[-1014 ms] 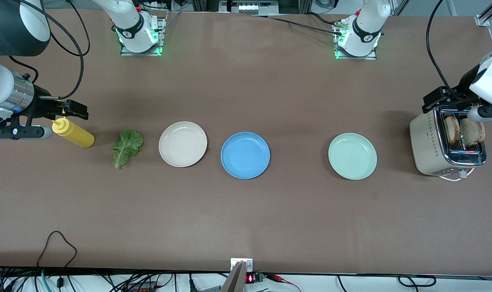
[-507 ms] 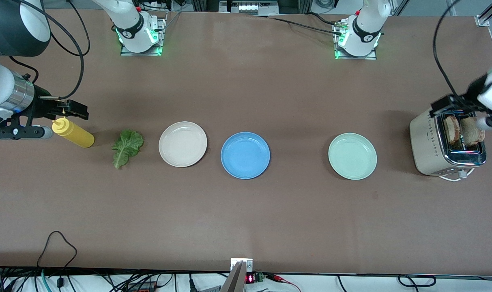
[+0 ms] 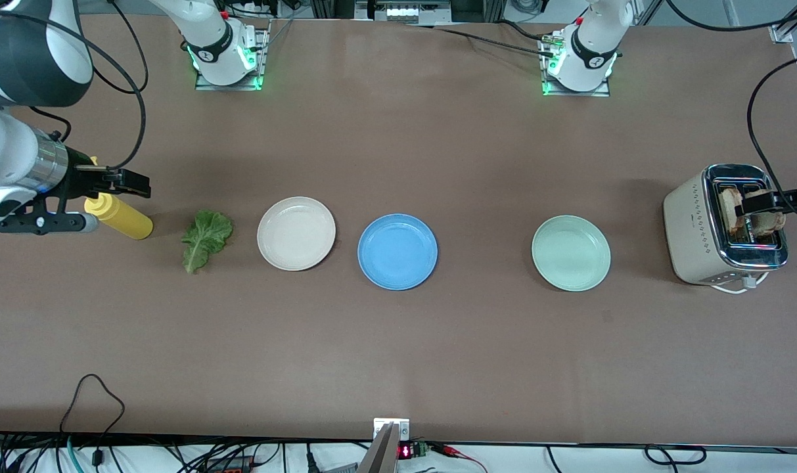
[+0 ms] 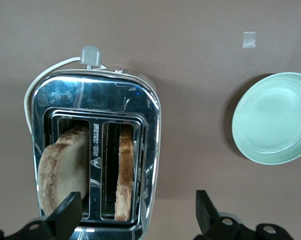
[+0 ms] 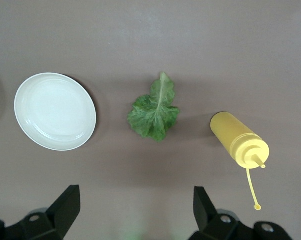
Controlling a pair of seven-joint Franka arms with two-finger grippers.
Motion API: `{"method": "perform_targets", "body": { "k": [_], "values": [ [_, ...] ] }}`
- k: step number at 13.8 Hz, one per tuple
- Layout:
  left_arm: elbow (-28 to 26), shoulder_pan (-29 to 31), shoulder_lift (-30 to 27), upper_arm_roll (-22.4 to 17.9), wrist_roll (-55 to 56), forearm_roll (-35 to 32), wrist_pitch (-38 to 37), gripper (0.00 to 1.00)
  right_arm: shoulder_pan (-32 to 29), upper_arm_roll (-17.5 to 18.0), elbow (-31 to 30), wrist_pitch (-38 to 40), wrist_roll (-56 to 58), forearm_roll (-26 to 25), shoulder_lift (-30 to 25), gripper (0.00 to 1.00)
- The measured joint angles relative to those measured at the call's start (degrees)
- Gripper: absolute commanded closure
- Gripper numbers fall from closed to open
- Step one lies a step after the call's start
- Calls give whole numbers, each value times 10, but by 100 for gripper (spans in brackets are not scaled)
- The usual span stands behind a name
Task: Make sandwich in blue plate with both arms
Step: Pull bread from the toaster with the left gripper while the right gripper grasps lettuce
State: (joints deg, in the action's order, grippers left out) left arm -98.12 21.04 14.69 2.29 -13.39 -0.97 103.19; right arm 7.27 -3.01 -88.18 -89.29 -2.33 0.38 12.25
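The round blue plate [image 3: 397, 251] sits bare at the table's middle. No assembled sandwich is in view. Two browned bread slices [image 4: 65, 172] [image 4: 124, 175] stand in the slots of the steel toaster [image 3: 694, 230] [image 4: 150, 125] at the left arm's end. My left gripper [image 3: 763, 200] [image 4: 136, 209] hangs open over the toaster, holding nothing. The green lettuce leaf [image 3: 205, 238] [image 5: 154, 114] lies flat toward the right arm's end. My right gripper [image 3: 135, 182] [image 5: 134, 201] hovers open and holding nothing over bare table, close to the leaf and the bottle.
A yellow squeeze bottle [image 3: 119, 215] [image 5: 238, 137] lies on its side beside the lettuce. A cream-white plate [image 3: 296, 233] [image 5: 55, 111] sits between the lettuce and the blue plate. A mint-green plate [image 3: 571, 253] [image 4: 275, 120] sits between the blue plate and the toaster.
The left gripper has come down over the toaster's slots. The right gripper has barely moved. Both stay open.
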Motion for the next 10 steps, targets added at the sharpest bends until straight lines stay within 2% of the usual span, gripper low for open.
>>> {"method": "perform_targets", "body": {
  "k": [4,5,7,10],
  "values": [
    [-5,2,31,1,-1,-2,2,14,20,0,-2,17,-5,-19,14,0],
    [-9,6,36,1,-1,-2,2,21,20,0,-2,17,-11,-21,19,0],
    [-13,16,45,1,-2,-2,0,44,17,-3,-5,-2,-27,-22,36,0],
    [-14,24,51,1,-2,-2,-5,89,5,-8,-42,-90,-48,-23,65,0]
  ]
}}
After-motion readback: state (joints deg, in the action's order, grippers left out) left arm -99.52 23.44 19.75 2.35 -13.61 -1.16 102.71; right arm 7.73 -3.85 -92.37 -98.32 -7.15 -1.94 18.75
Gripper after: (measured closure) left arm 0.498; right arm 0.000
